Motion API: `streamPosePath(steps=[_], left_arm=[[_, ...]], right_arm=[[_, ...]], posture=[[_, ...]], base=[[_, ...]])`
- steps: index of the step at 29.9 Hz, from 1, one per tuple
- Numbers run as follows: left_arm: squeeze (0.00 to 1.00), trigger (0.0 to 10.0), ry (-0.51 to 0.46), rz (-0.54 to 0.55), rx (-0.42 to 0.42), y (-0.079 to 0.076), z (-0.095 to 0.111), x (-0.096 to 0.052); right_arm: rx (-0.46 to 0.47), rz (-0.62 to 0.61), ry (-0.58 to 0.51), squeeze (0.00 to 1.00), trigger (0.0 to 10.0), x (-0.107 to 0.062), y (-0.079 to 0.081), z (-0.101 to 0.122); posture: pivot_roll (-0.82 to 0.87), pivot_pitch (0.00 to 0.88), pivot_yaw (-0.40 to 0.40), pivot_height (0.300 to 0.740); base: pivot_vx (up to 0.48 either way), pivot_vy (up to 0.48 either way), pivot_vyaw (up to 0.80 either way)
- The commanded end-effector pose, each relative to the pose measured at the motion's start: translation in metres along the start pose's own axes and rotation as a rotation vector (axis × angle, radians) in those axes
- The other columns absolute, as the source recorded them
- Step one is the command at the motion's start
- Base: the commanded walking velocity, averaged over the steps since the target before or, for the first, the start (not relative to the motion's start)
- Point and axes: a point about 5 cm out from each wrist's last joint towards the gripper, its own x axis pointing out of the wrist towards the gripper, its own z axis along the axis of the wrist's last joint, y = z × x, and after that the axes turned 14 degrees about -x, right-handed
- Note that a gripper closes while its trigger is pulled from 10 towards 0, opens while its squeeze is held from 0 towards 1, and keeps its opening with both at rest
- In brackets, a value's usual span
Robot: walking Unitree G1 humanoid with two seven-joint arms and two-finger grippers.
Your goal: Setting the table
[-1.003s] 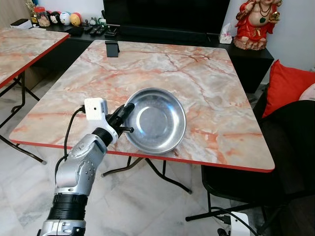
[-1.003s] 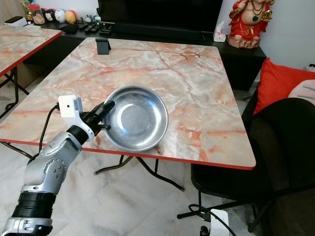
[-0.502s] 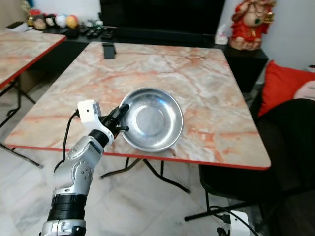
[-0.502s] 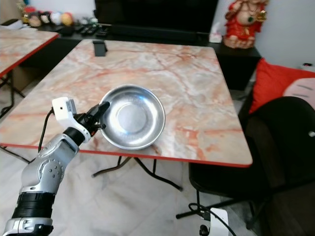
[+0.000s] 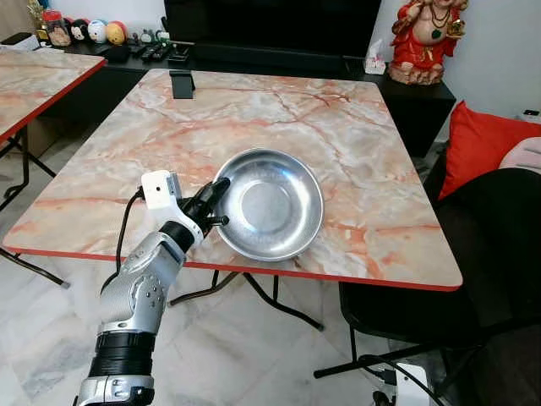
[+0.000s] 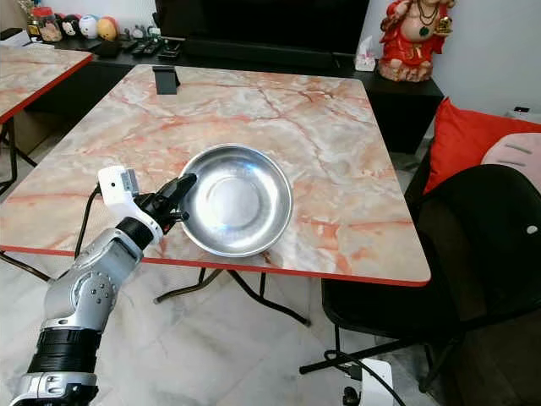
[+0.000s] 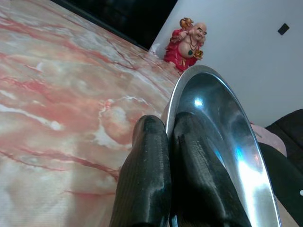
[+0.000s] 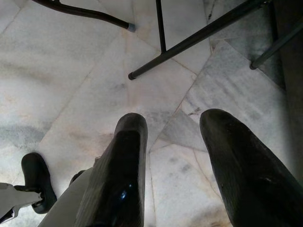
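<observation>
The left gripper (image 5: 215, 196) reaches over the near edge of the marble table (image 5: 279, 118), toward its near-left corner, and its fingers (image 7: 147, 179) are pinched on the left rim of the steel bowl (image 5: 272, 203), one finger outside the rim and one inside. The bowl is held up above the table close to the near edge, roughly midway along it, and in the left wrist view its rim looks tilted up from the tabletop. A small black stand (image 5: 181, 83) stands near the table's far-left corner. Beyond the far-right corner a red laughing Buddha figurine (image 5: 420, 38) sits on a dark cabinet. Off the right edge are a red cushion (image 5: 486, 144) and a black chair (image 5: 473, 254). The right gripper (image 8: 173, 165) hangs over the pale marble floor (image 8: 71, 80), its fingers spread apart and holding nothing.
</observation>
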Motion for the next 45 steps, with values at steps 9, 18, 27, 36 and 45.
streamPosePath(steps=[9,18,27,36,45], left_arm=[[0.00,10.0,0.006,-0.037,-0.018,-0.008,0.000,0.003],[0.00,10.0,0.008,-0.034,-0.015,-0.008,-0.001,0.003],[0.00,10.0,0.012,-0.015,-0.004,-0.006,-0.001,0.003],[0.00,10.0,0.110,0.011,-0.026,0.003,-0.011,-0.005],[0.00,10.0,0.147,0.171,-0.058,0.019,-0.019,-0.004]], right_arm=[[0.022,-0.003,-0.008,0.00,10.0,0.000,-0.001,0.000],[0.020,-0.003,-0.010,0.00,10.0,0.000,-0.001,0.001],[0.019,-0.002,-0.010,0.00,10.0,0.000,-0.001,0.001],[0.013,0.002,-0.008,0.00,10.0,0.000,-0.001,0.001],[0.011,0.006,-0.005,0.00,10.0,0.000,-0.001,0.001]], posture=[[0.06,0.000,-0.064,0.711],[0.07,0.000,-0.066,0.711],[0.06,0.000,-0.065,0.711],[0.07,0.000,-0.066,0.711],[0.07,0.000,-0.067,0.711]], base=[[0.266,0.000,-0.19],[0.268,0.000,0.00],[0.149,0.000,0.00],[0.000,0.000,0.00],[0.000,0.000,0.00]])
